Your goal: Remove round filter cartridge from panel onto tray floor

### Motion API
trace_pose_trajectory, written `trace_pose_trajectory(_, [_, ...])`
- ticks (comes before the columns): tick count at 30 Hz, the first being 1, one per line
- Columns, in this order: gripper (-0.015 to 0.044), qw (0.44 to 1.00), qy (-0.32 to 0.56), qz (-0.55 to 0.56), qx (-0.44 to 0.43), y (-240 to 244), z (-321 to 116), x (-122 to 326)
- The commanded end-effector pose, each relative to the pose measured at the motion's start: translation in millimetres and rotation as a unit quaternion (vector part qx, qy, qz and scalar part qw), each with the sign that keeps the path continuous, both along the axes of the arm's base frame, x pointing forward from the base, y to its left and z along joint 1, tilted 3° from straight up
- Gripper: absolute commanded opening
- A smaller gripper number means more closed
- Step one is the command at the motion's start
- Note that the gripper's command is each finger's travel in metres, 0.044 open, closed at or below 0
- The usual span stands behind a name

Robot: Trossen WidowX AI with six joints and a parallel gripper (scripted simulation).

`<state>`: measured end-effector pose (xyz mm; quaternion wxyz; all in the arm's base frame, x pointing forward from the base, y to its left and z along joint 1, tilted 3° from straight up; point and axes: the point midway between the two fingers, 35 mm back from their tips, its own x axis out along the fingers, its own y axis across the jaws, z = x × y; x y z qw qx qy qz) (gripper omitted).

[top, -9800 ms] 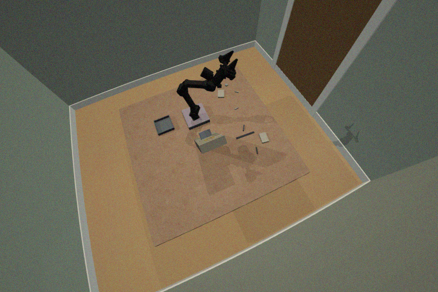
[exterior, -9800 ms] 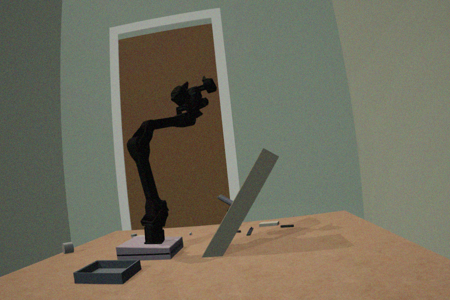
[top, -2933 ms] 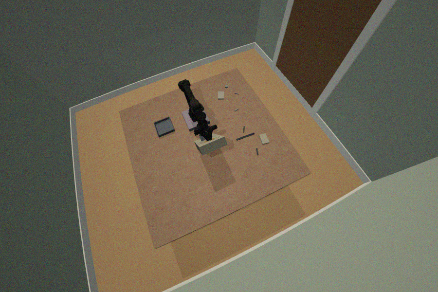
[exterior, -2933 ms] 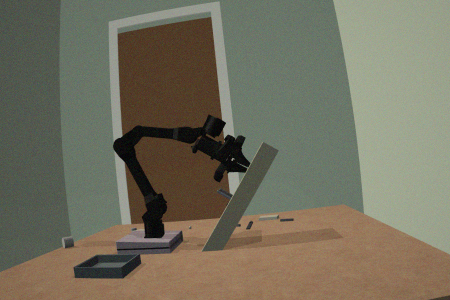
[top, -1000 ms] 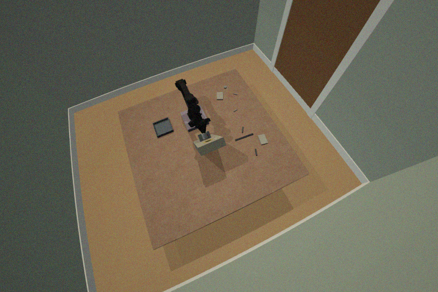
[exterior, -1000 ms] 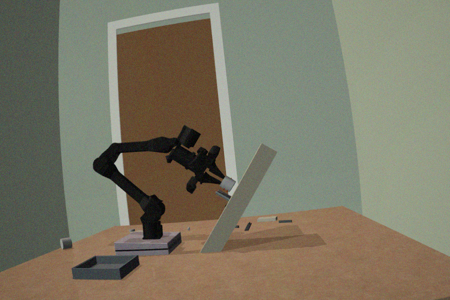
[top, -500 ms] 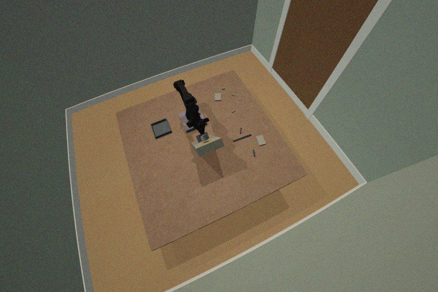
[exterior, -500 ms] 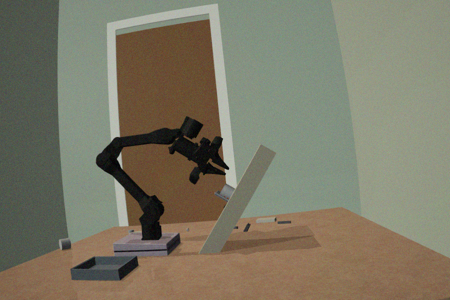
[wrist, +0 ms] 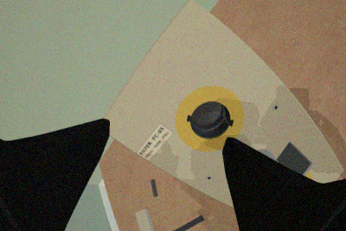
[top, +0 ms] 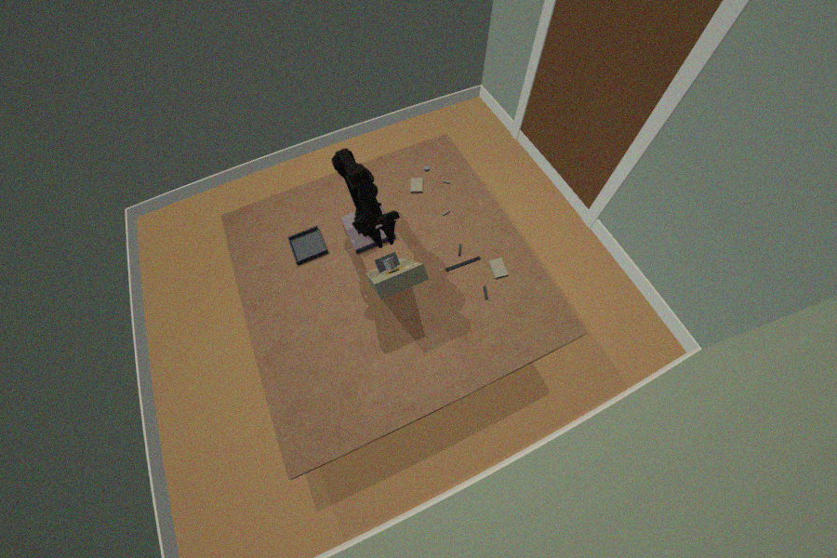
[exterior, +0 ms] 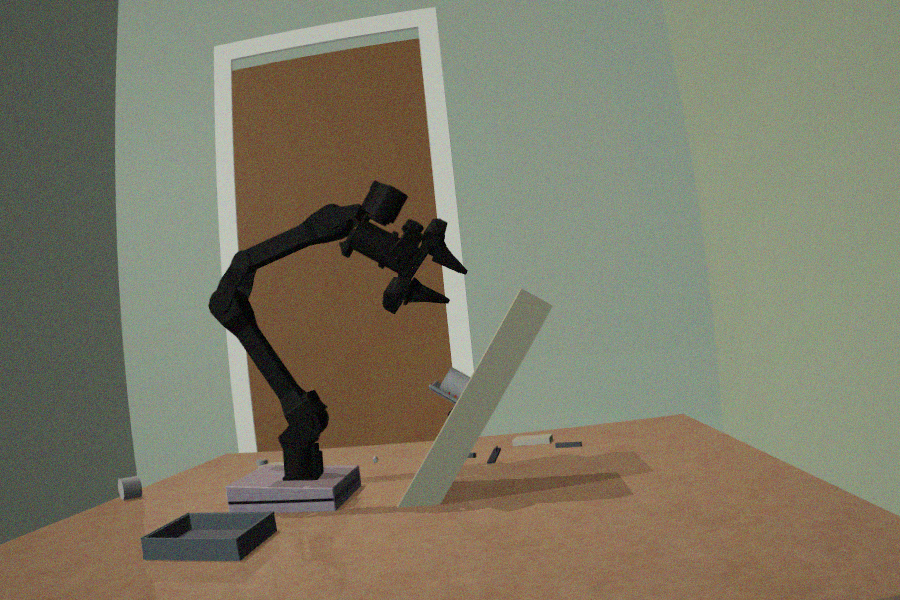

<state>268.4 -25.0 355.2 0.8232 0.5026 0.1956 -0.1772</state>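
Note:
The filter cartridge (top: 389,263) (exterior: 455,382), a pale grey cylinder, is out of its hole and lies against the front of the tilted panel (top: 403,281) (exterior: 481,396) (wrist: 173,67), at a small dark plate (exterior: 436,391) (wrist: 294,159) that sticks out there. In the wrist view the right finger hides most of it. The round socket (wrist: 210,119) is empty inside its yellow ring (wrist: 183,120). My gripper (top: 386,244) (exterior: 457,286) (wrist: 168,137) is open and empty, above the cartridge and in front of the panel's upper part. The dark tray (top: 312,258) (exterior: 193,549) is empty.
The robot's base (top: 349,230) (exterior: 281,495) stands between the tray and the panel. A long dark bar (top: 462,263), a pale block (top: 498,268) and several small pieces lie on the panel's other side. A grey cylinder (exterior: 130,487) shows at the far left.

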Motion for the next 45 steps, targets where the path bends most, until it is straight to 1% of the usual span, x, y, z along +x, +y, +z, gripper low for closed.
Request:
trace_pose_trajectory(1, [0.0363,1.0,0.006,0.002,-0.006,0,10,-3])
trace_pose_trajectory(3, [0.031,0.997,0.037,0.036,-0.056,1,-6,-4])
trace_pose_trajectory(4, [0.0305,0.992,0.062,0.064,-0.094,2,-18,-5])
trace_pose_trajectory(7, [0.0305,0.958,0.132,0.156,-0.199,4,-55,-11])
trace_pose_trajectory(10, [0.0305,0.901,0.193,0.259,-0.291,6,-90,-21])
trace_pose_trajectory(12, [0.0305,0.855,0.224,0.323,-0.337,7,-110,-28])
trace_pose_trajectory(13, [0.0305,0.842,0.231,0.341,-0.349,8,-115,-30])
trace_pose_trajectory(22, [0.0305,0.837,0.234,0.347,-0.352,8,-119,-30])
trace_pose_trajectory(45, [0.0305,0.837,0.233,0.346,-0.353,5,-149,-8])
